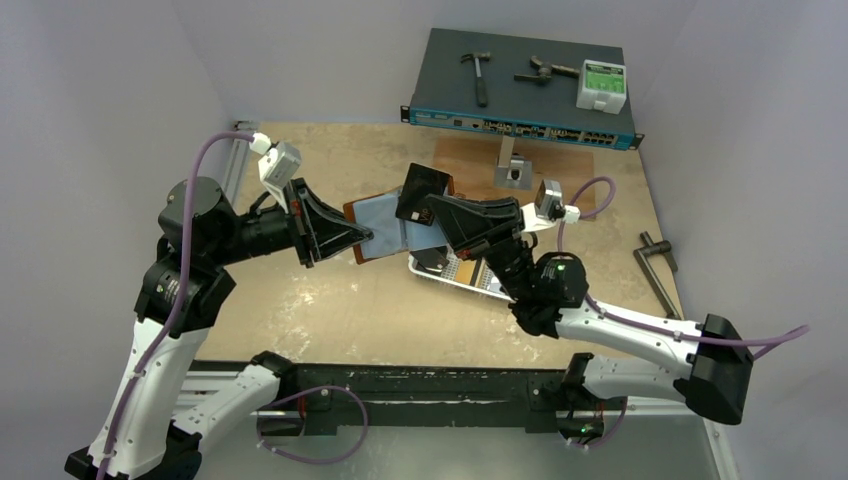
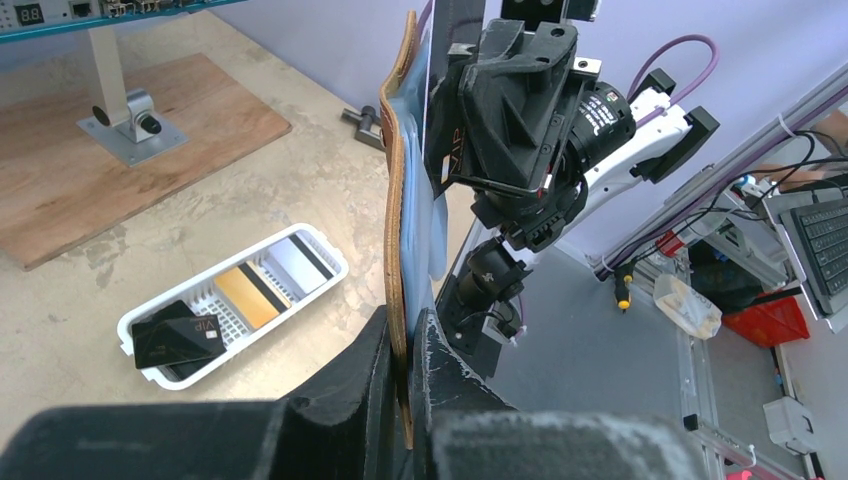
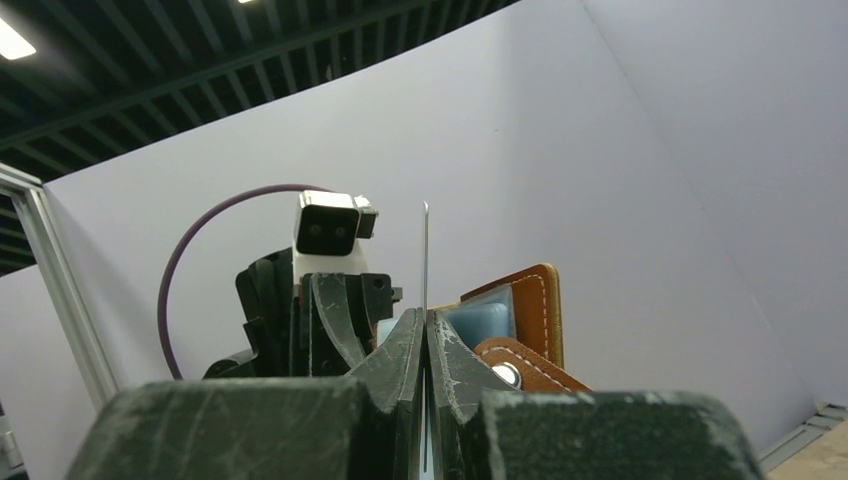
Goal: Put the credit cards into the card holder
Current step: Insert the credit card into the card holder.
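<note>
Left pincer (image 2: pixel 405 345) clenched on the left edge of the brown leather folding card holder (image 2: pixel 394 200), held open and upright above the beige tabletop (image 1: pixel 320 300). Right pincer (image 3: pixel 425 330) clamped on a thin black credit card (image 1: pixel 422 190) lying close against the holder's bluish inner face; whether it sits in a pocket cannot be told. White slotted plastic tray (image 2: pixel 340 268) on the tabletop holds a second black card (image 2: pixel 175 337), an orange-yellow card (image 2: pixel 250 295) and a white-grey card (image 2: pixel 298 262).

A worn tan table (image 1: pixel 330 310). Just below the right gripper (image 1: pixel 428 212) sits a white slotted tray (image 2: pixel 232 318). Beyond the gripper lie a wooden board (image 1: pixel 470 158) bearing a metal stand (image 1: pixel 512 172), then a network switch (image 1: pixel 520 125). Well to the gripper's right lies a metal T-handle tool (image 1: pixel 655 265).
</note>
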Motion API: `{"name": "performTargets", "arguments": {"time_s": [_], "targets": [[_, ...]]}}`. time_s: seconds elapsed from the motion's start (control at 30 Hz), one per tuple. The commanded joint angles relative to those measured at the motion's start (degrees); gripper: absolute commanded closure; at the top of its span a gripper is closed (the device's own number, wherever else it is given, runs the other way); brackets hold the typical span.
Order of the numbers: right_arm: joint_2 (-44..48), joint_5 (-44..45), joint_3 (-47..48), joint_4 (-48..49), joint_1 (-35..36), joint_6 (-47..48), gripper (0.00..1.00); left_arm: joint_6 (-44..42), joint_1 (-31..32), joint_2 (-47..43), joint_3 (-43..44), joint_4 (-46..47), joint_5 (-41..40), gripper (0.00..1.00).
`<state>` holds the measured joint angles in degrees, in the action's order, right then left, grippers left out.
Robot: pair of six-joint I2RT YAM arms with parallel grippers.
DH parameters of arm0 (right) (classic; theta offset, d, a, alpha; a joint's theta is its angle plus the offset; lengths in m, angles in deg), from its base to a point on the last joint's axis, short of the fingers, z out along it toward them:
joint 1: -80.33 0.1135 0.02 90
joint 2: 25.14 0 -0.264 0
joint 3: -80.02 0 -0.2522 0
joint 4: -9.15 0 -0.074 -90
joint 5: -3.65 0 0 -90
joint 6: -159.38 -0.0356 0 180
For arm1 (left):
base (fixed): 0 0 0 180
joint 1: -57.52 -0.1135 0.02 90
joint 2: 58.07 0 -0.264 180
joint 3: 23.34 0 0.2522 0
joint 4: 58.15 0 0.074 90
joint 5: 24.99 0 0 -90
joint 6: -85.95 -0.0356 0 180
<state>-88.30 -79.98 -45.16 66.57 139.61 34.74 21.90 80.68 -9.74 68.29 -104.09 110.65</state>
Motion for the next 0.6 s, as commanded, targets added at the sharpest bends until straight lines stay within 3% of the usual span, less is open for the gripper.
{"name": "performTargets", "arguments": {"time_s": [0.0,0.27,0.57], "targets": [[-2.34,-1.08,1.66,2.98,-0.23,-2.07,1.0,0.66,-0.11,-0.79,-0.23,3.01,1.71,1.0],[-3.62,-0.91,-1.5,4.51,-0.22,-6.12,1.0,0.59,-0.13,-0.97,0.01,3.0,1.38,1.0],[0.6,-2.37,-3.59,-4.97,-0.14,-5.76,1.0,0.47,-0.13,-0.92,0.18,3.13,1.03,1.0]]}}
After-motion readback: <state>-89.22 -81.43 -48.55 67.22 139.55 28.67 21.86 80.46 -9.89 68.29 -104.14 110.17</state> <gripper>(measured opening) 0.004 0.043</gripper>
